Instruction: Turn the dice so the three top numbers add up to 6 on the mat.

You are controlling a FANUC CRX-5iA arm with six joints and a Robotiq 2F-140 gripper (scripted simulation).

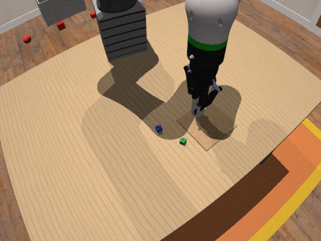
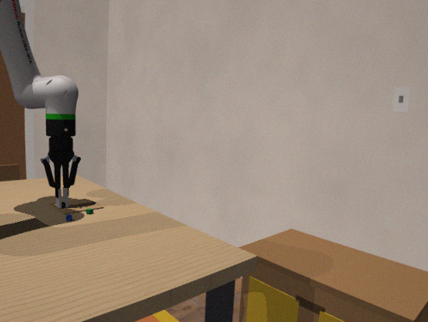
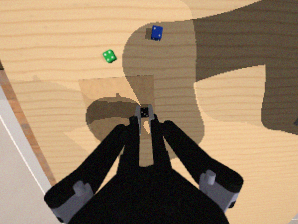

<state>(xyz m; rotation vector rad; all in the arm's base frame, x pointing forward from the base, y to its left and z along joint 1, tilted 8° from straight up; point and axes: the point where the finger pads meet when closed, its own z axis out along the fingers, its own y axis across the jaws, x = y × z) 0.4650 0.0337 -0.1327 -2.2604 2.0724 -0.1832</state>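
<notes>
The gripper points down and is shut on a black die, held between the fingertips above the mat; the number on its top cannot be read. The thin wooden mat lies on the table, partly in the arm's shadow. A green die lies on the table just off the mat, with four pips showing on top in the wrist view. A blue die lies on the table farther from the mat; its top seems to show two pips.
The robot's dark grey ribbed base stands at the back of the table. The table's edge runs beyond the mat, over an orange and yellow rug. Red cubes and a red ball lie on the floor.
</notes>
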